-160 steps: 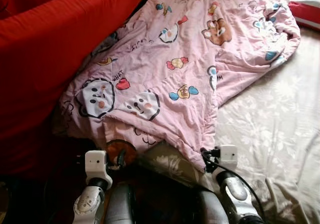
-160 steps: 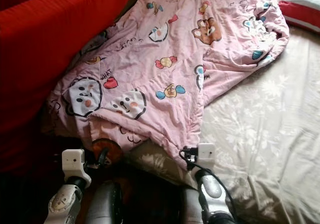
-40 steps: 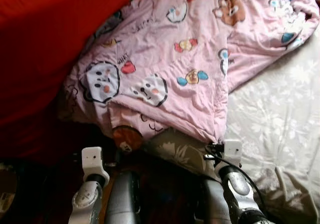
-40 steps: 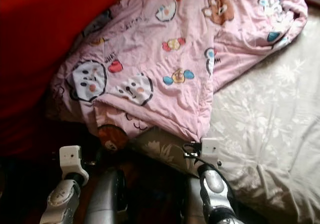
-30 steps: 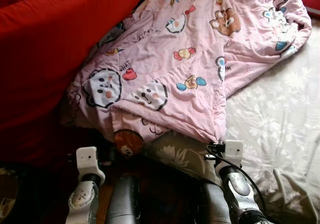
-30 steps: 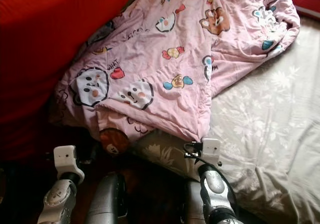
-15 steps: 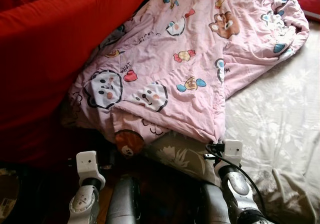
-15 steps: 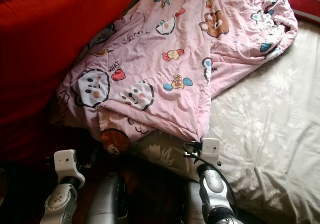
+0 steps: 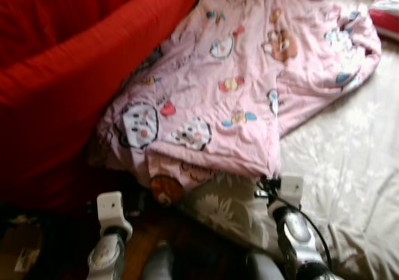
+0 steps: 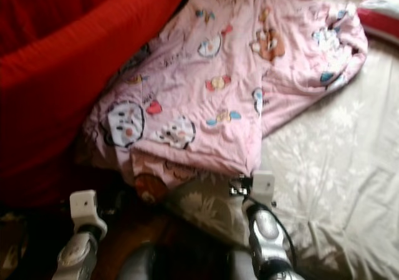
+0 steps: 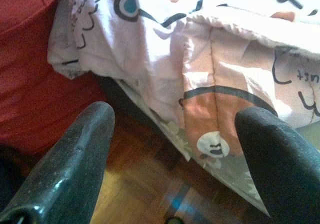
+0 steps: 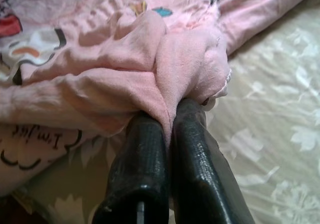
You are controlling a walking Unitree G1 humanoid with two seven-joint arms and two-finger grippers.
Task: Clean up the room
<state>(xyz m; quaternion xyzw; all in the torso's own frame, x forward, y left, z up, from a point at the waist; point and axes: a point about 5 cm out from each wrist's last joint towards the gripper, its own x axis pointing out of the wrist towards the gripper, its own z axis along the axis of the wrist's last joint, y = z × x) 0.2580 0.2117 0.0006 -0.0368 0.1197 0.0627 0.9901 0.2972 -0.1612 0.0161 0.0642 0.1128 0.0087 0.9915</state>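
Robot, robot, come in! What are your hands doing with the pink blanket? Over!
Right gripper shut on pink blanket edge. Left gripper open, low near blanket's hanging corner. Red cover lies alongside the blanket.

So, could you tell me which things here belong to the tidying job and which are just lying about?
In the job:
- pink cartoon quilt, its corner pinched in the right gripper
- left gripper, open, near the quilt's hanging edge
- bed sheet under the quilt

Lying about:
- red blanket
- red striped pillow
- wooden floor
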